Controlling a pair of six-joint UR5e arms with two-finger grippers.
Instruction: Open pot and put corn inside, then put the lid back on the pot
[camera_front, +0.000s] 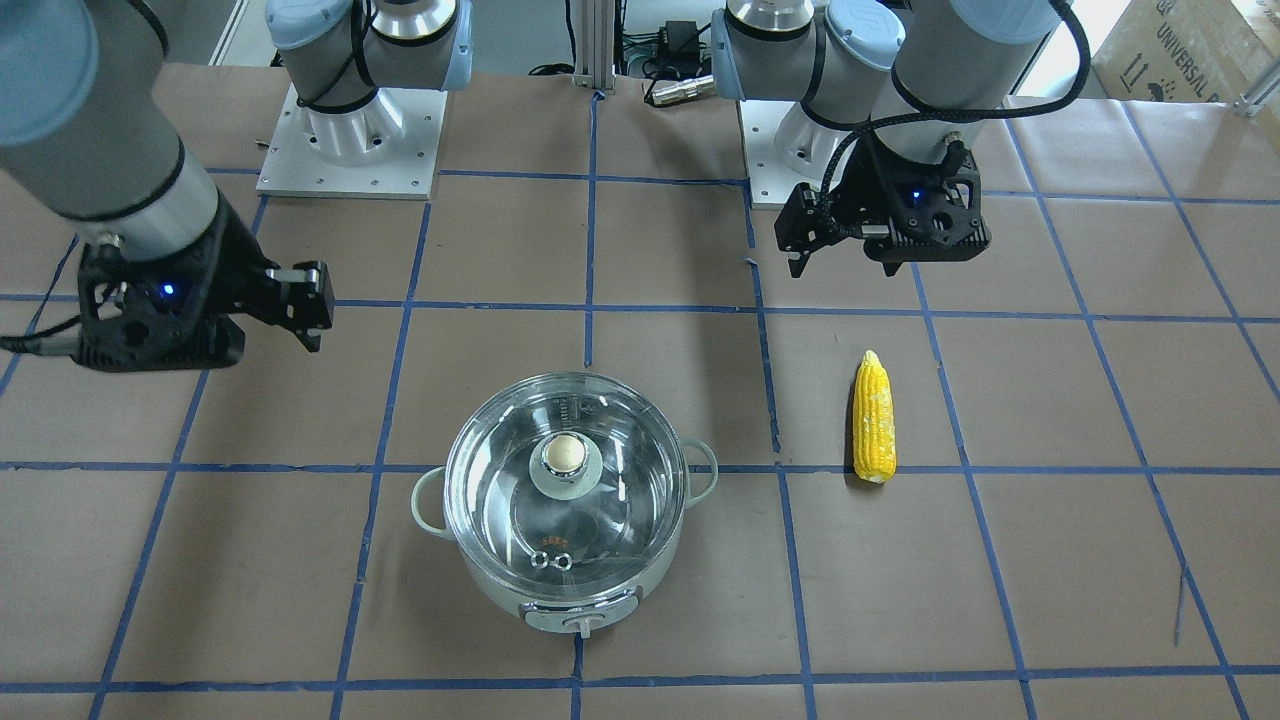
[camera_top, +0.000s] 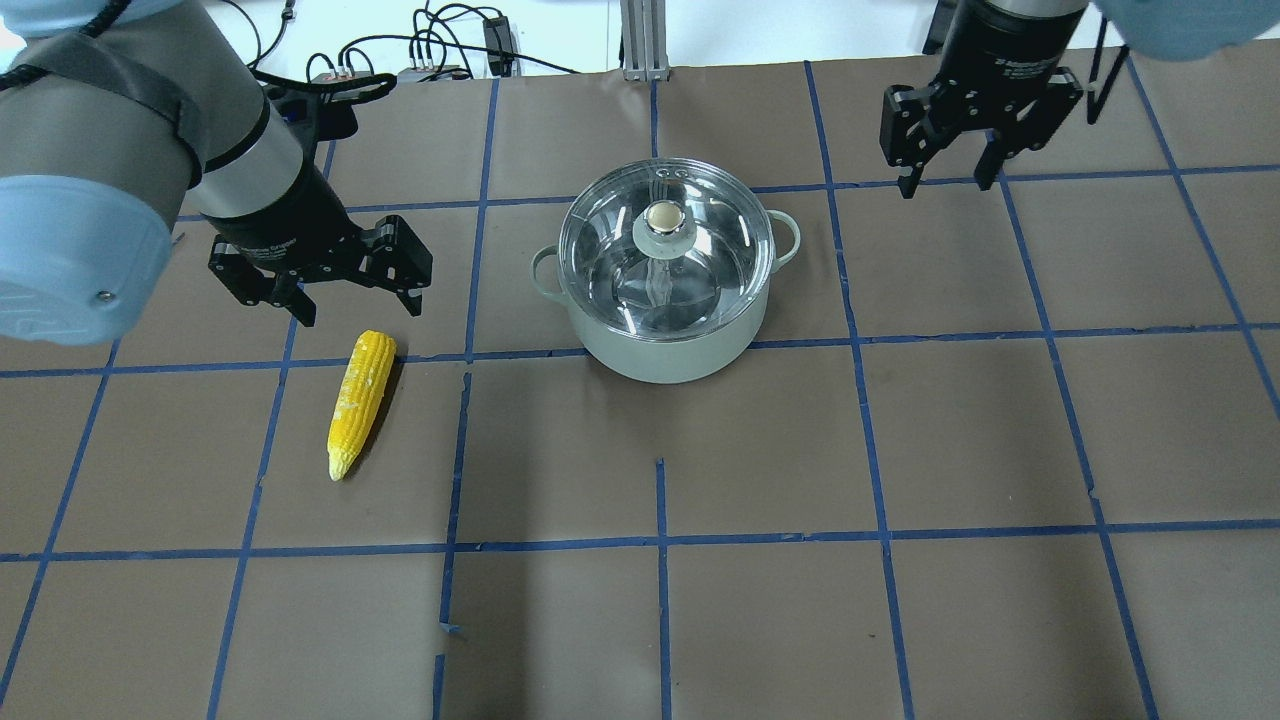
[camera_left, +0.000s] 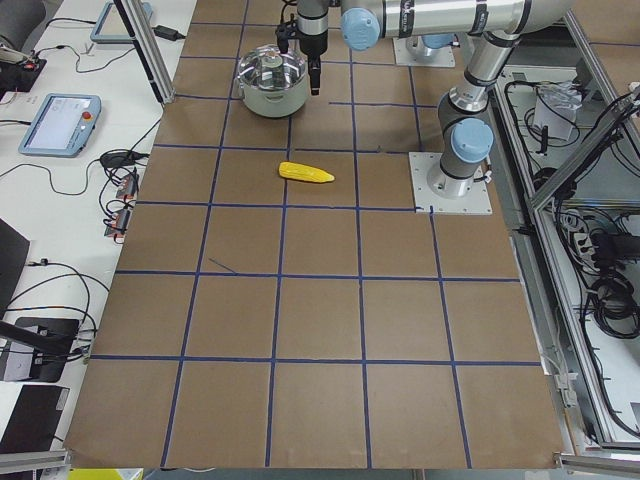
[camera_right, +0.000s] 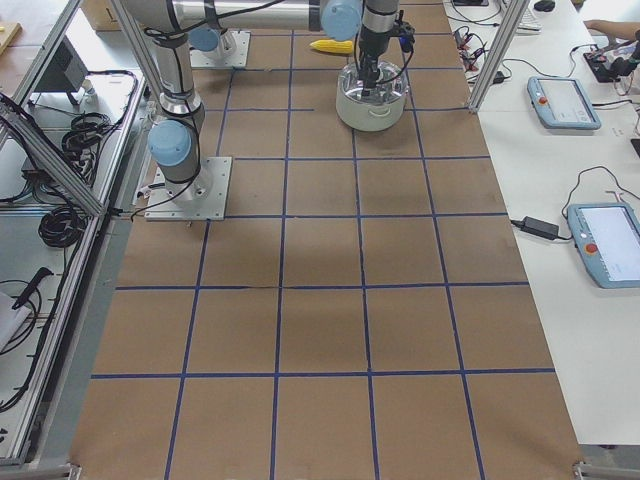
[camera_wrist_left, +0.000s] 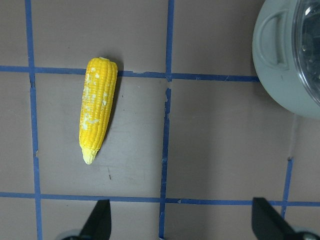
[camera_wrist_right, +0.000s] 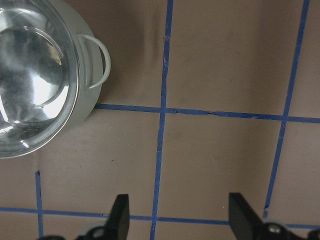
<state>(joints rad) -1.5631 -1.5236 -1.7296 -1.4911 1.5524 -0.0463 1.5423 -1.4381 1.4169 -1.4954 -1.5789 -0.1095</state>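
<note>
The pale mint-white pot stands mid-table with the clear glass lid seated on it, pale knob on top. The yellow corn lies on the paper to the pot's left, its pointed tip toward the robot. My left gripper hangs open and empty high above the table. In the left wrist view the corn lies ahead of the open gripper. My right gripper is open and empty, to the right of the pot; its wrist view shows the pot's handle.
The table is covered in brown paper with a blue tape grid. The arm bases stand at the robot's edge. Cables and a metal post lie beyond the far edge. Tablets sit on a side desk.
</note>
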